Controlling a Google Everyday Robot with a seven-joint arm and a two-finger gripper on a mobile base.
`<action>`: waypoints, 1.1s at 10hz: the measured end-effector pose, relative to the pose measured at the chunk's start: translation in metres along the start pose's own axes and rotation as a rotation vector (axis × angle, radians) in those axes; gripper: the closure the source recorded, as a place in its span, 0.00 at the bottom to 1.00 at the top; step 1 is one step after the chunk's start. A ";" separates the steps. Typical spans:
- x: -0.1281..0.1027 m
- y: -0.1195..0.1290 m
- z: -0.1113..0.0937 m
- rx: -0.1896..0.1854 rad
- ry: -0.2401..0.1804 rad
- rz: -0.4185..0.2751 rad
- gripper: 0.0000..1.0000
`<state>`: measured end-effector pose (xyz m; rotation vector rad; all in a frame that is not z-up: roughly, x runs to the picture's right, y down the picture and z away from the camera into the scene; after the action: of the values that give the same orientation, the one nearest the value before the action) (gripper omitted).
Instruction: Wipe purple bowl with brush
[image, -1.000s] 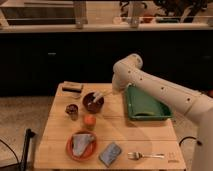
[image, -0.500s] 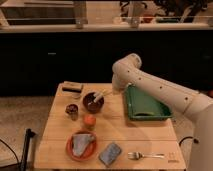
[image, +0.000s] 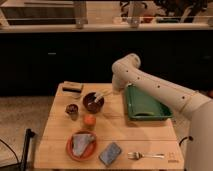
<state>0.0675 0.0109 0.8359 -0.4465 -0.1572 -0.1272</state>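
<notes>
The purple bowl (image: 92, 103) stands on the wooden table (image: 135, 132), left of centre. The brush (image: 101, 94) has its yellowish handle slanting up to the right, and its white head is down inside the bowl. My gripper (image: 112, 91) is just right of the bowl's rim at the upper end of the handle, shut on the brush. The white arm reaches in from the right and bends down to it.
A green tray (image: 146, 103) lies right of the bowl, under the arm. A small dark cup (image: 72, 109) and a small orange object (image: 89, 121) stand close to the bowl. In front are an orange plate (image: 75, 150) with a grey cloth, a blue-grey sponge (image: 110, 153) and a fork (image: 145, 155). A dark block (image: 73, 87) lies at the back left.
</notes>
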 end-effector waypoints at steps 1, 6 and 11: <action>-0.002 -0.001 0.005 -0.013 -0.007 -0.004 0.95; -0.012 0.000 0.023 -0.074 -0.043 -0.034 0.95; -0.013 0.000 0.038 -0.116 -0.041 -0.035 0.95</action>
<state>0.0504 0.0284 0.8680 -0.5622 -0.1990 -0.1619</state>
